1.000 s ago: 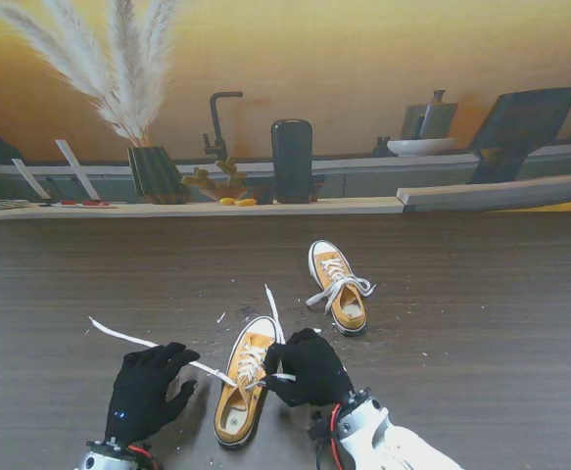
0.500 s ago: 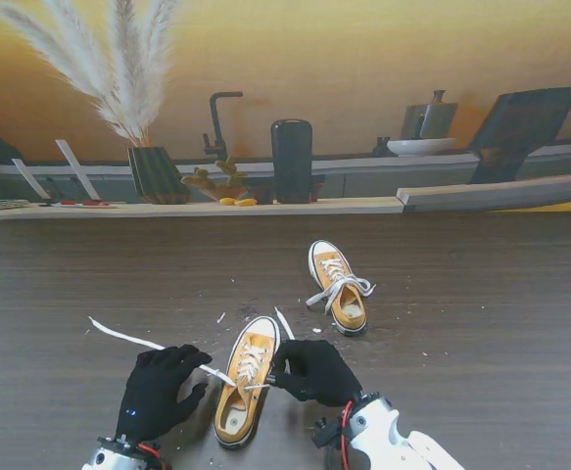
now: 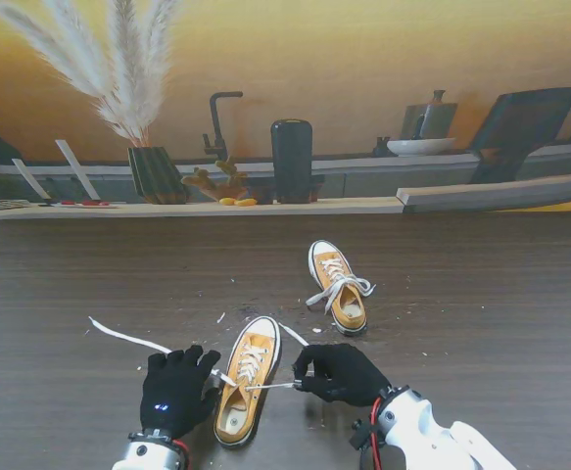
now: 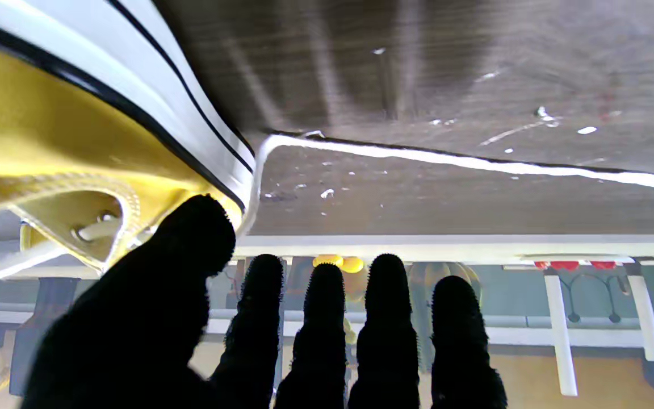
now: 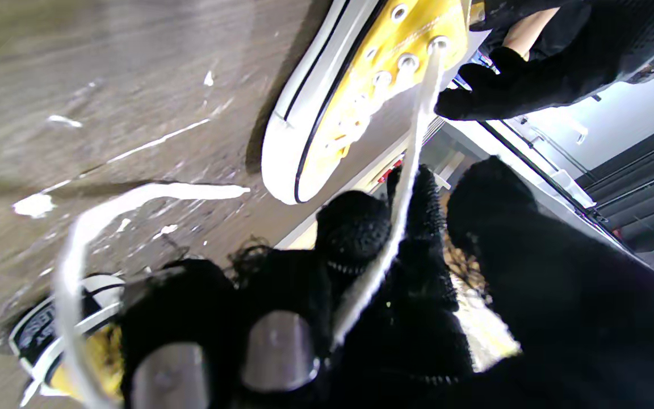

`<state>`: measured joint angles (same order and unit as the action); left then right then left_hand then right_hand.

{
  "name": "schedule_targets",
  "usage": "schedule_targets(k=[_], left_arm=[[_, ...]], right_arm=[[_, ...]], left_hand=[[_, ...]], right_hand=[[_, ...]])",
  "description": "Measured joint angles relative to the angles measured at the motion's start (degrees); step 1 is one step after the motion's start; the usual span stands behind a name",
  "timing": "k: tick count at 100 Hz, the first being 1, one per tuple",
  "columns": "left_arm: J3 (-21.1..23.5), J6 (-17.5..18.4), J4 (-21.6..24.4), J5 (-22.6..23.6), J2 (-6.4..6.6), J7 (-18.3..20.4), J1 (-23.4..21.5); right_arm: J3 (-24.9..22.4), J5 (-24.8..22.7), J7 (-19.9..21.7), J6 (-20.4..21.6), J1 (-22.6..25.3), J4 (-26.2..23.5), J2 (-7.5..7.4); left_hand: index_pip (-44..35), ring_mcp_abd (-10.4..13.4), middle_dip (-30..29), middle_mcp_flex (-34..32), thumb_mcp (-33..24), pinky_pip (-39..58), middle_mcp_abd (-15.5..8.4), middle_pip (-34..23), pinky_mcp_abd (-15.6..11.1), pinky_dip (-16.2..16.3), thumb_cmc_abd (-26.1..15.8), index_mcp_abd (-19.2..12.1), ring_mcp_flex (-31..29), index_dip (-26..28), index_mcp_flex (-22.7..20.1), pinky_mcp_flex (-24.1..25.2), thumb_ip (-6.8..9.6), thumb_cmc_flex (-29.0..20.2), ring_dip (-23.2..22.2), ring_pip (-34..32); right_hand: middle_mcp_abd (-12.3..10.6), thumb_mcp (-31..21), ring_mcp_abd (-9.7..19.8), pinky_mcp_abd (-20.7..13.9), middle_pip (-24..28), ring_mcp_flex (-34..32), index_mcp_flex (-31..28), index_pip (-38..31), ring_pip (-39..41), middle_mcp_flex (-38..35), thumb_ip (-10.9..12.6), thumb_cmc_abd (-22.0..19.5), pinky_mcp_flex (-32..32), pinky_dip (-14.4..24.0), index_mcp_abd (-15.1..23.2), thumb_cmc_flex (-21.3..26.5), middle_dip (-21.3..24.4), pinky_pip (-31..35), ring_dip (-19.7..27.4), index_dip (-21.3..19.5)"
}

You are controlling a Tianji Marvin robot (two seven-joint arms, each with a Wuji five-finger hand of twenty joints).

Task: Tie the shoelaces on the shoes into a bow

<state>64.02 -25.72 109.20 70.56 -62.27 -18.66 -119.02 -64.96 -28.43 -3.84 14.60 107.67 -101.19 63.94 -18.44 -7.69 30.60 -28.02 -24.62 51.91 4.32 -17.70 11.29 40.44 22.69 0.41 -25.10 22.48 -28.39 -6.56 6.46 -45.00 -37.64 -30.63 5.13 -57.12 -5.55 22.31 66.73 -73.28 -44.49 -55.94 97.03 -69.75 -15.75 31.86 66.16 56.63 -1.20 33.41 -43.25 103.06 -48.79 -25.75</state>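
Note:
The near yellow shoe [image 3: 245, 379] lies between my two black-gloved hands, toe away from me. My right hand [image 3: 339, 372] sits to its right, shut on the white right lace [image 5: 403, 187], which runs taut from the top eyelets into my curled fingers [image 5: 355, 233]. The left lace [image 3: 128, 339] trails flat across the table to the left and shows as a white strip [image 4: 463, 162] in the left wrist view. My left hand [image 3: 177, 388] rests beside the shoe with fingers [image 4: 384, 318] straight and apart, holding nothing. A second yellow shoe [image 3: 339, 286] with a tied lace lies farther away.
Small white scraps [image 3: 220, 317] litter the dark wooden table [image 3: 481, 294] around the shoes. Along the far edge runs a shelf with a vase of pampas grass [image 3: 154, 172], a black cylinder [image 3: 292, 160] and a bowl [image 3: 420, 146].
My right hand has moved to the right, away from the shoe, drawing its lace out taut. My left hand has shifted right, closer to the shoe's side. The lace's free end beyond the toe has shortened.

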Motion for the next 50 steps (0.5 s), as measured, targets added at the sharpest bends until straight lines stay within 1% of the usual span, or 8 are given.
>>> schedule_targets(k=[8, 10, 25, 28, 30, 38, 44, 50], left_arm=[[-0.8, 0.1, -0.3, -1.0, 0.08, 2.2, 2.0], [-0.9, 0.1, -0.4, -1.1, 0.08, 2.7, 2.6], [-1.5, 1.2, -2.0, -1.2, 0.22, 4.1, 6.6], [-1.7, 1.7, -2.4, -1.2, 0.29, 4.7, 7.3], [-1.7, 2.0, -2.6, -1.2, 0.35, 5.1, 7.7], [-1.8, 3.4, -2.9, -1.2, 0.56, 7.6, 8.9], [-2.0, 3.9, -2.9, -1.2, 0.73, 8.9, 9.4], [-2.0, 4.1, -2.8, -1.1, 0.87, 10.0, 9.5]], right_arm=[[-0.8, 1.0, 0.7, 0.0, 0.3, -0.3, -0.16], [-0.9, 1.3, 0.7, -0.1, 0.4, -0.4, -0.19], [-1.9, 2.7, 1.2, -1.1, 1.1, -1.4, -0.24], [-2.1, 2.8, 1.2, -1.2, 1.2, -1.5, -0.24], [-2.2, 2.8, 1.2, -1.2, 1.3, -1.6, -0.24], [-2.5, 2.9, 1.4, -1.3, 1.6, -2.0, -0.26], [-2.7, 3.0, 1.5, -1.3, 1.8, -2.2, -0.28], [-2.7, 3.1, 1.7, -1.5, 1.9, -2.4, -0.33]], left_hand=[[0.2, 0.0, 0.0, 0.0, 0.1, 0.1, 0.0, 0.0, 0.0, 0.5, 0.0, 0.0, 0.0, 0.0, 0.0, 0.0, 0.07, 0.0, 0.0, 0.0], [0.2, 0.0, 0.0, 0.0, 0.1, 0.2, 0.0, 0.0, 0.0, 0.6, 0.0, 0.0, 0.0, 0.0, 0.0, 0.0, 0.43, 0.0, 0.0, 0.0], [-0.6, 0.1, 0.0, 0.0, 0.2, 0.9, 0.0, 0.0, 0.0, 1.0, -0.6, 0.0, 0.0, 0.0, 0.0, 0.0, 0.58, -1.1, 0.0, 0.0], [-1.4, 0.1, 0.0, 0.0, 0.0, 1.0, 0.0, 0.0, 0.0, 1.1, -0.6, 0.0, 0.0, 0.0, -0.1, 0.0, 0.58, -1.3, -0.1, 0.0], [-2.0, 0.2, 0.0, -0.1, 0.2, 1.1, 0.0, 0.0, 0.0, 1.2, -0.4, -0.9, 0.0, 0.0, -0.6, 0.0, 0.58, -1.4, -0.1, 0.0], [-5.2, 0.3, 0.2, -1.7, -0.5, 1.5, 0.0, -0.9, 0.0, 1.3, -0.5, -1.2, 0.0, 2.0, -2.5, 0.0, 0.58, -3.0, -0.1, 0.0], [-7.3, 0.5, 0.7, -2.8, -1.5, 1.5, 0.0, -1.3, 0.0, 1.3, -0.6, -6.2, 0.0, 3.0, -3.1, 0.0, 0.58, -3.5, -0.1, 0.0], [-9.6, 0.5, 0.8, -3.7, -1.3, 1.5, 0.0, -1.6, 0.0, 1.3, -0.5, -6.7, 0.0, 4.3, -4.5, -0.1, 0.58, -3.5, -0.1, 0.0]], right_hand=[[0.2, 0.0, 0.5, -0.7, -0.2, 0.0, 0.3, 0.6, 0.0, 1.0, 0.0, -0.3, 0.0, 0.0, 0.0, 0.0, 0.0, 0.0, 0.0, 0.0], [0.2, 0.0, 0.5, -0.7, -0.5, 0.0, 0.7, 0.7, 0.0, 1.2, 0.0, -0.3, 0.0, 0.0, 0.0, 0.0, -0.1, 0.0, 0.0, 0.0], [0.3, 0.0, 0.5, -0.7, -0.7, 0.0, 0.7, 0.7, 0.0, 1.6, 0.0, -0.7, 0.1, 0.0, 0.0, 0.0, -0.6, 0.0, 0.0, 0.0], [0.3, 1.0, 0.5, -0.7, -0.7, 0.0, 0.7, 0.7, 0.0, 1.6, 0.0, -1.0, 0.1, 0.0, 0.0, 0.2, -0.6, 0.0, 0.0, 0.0], [0.3, 1.6, 0.5, -0.7, -0.7, 0.0, 0.7, 0.7, 0.0, 1.6, 0.0, -1.0, 0.1, 0.0, 0.0, 0.2, -0.6, 0.0, 0.0, 0.0], [0.4, 1.6, 0.5, -0.7, -0.7, 0.0, 0.7, 0.8, 0.0, 1.6, 0.0, -1.0, 0.1, 0.0, 0.0, 0.2, -0.6, 0.1, 0.0, 0.0], [0.4, 1.6, 0.5, -0.7, -0.7, 0.0, 0.7, 1.3, 0.0, 1.6, 0.0, -1.0, 0.1, 0.0, 0.0, 0.2, -0.6, 0.1, 0.0, 0.0], [0.4, 1.6, 0.5, -0.7, -0.7, 0.0, 0.7, 1.3, 0.0, 1.6, 0.0, -1.0, 0.1, 0.0, 0.0, 0.2, -0.6, 0.1, 0.0, 0.1]])
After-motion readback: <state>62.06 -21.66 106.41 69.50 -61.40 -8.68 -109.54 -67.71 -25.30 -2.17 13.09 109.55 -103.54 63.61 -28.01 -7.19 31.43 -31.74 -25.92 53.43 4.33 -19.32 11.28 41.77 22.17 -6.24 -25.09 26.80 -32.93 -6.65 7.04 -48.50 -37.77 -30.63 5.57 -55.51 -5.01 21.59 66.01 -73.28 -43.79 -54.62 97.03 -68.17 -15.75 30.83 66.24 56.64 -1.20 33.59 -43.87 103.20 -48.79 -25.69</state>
